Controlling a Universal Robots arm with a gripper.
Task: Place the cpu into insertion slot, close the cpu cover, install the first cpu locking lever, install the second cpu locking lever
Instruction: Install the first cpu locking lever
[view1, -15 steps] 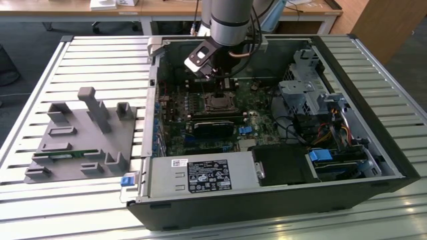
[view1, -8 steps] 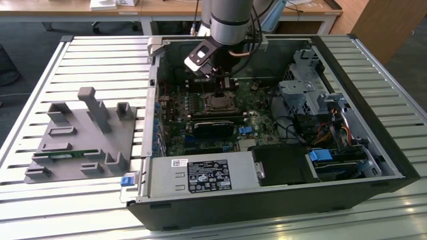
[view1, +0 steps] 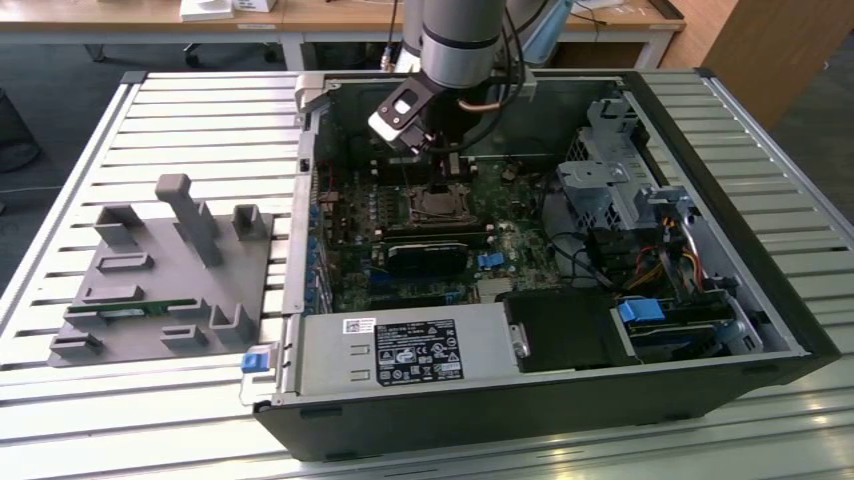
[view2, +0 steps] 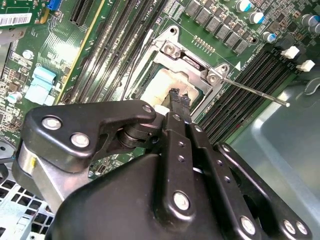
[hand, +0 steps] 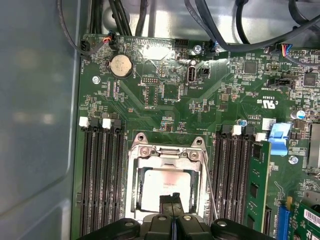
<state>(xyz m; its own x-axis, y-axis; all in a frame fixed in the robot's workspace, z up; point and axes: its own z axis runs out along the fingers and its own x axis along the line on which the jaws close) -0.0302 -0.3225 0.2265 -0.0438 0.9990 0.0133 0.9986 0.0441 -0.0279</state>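
A: Where's the hand (view2: 179, 96) sitting?
B: It's hanging inside the open PC case (view1: 561, 415), upper middle of the exterior view's frame, right over the insertion slot (view1: 437, 205). Its fingers are lying pressed together, nothing between them.
A: And the cpu?
B: The cpu (hand: 160, 182) is lying flat in the slot, its silver top showing through the window of the cpu cover (hand: 167, 159). The cover is lying down over it. Fingertips (hand: 166, 202) are sitting over the cpu's edge. Can't tell if they're touching.
A: Levers?
B: One locking lever (view2: 255, 92) is sticking out from a socket corner, slanting over the memory slots (view2: 260, 70). A grey fixture tray (view1: 160, 270) is sitting on the counter (view1: 200, 110), on the exterior view's left of the case.
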